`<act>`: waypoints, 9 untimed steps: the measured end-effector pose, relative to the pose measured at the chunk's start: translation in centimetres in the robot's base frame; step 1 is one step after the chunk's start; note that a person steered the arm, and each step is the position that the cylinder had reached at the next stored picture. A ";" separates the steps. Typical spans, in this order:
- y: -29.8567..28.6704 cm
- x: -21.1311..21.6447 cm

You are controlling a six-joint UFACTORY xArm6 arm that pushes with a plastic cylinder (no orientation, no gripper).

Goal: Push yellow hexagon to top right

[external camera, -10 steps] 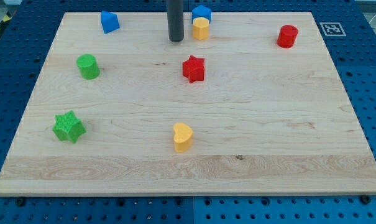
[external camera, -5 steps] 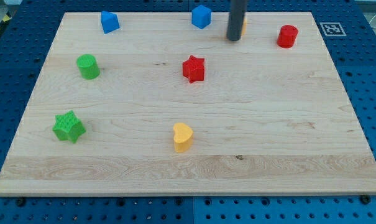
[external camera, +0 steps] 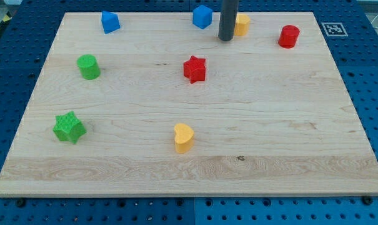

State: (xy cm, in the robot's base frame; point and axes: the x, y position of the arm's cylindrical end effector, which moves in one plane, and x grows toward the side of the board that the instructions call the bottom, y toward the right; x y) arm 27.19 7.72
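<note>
The yellow hexagon [external camera: 242, 24] lies near the view's top, right of the middle, between a blue cube [external camera: 202, 16] and a red cylinder [external camera: 288, 36]. My dark rod comes down from the top edge, and my tip [external camera: 225, 39] rests on the board just left of the yellow hexagon, close beside it. The rod hides a sliver of the hexagon's left side.
A red star [external camera: 194, 69] lies below my tip. A blue block [external camera: 110, 22] sits at the top left, a green cylinder [external camera: 87, 66] and a green star [external camera: 69, 127] at the left, a yellow heart [external camera: 184, 137] near the bottom. The wooden board [external camera: 270, 125] lies on a blue pegboard.
The yellow hexagon has slid right, away from the blue cube, towards the red cylinder. My tip moved right with it, then backed off slightly to the left.
</note>
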 end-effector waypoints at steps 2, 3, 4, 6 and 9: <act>1.7 -3.5; 2.8 -3.5; 4.3 -1.3; 5.9 -4.1; 8.0 -7.2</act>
State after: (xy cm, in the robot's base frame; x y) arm 19.94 15.68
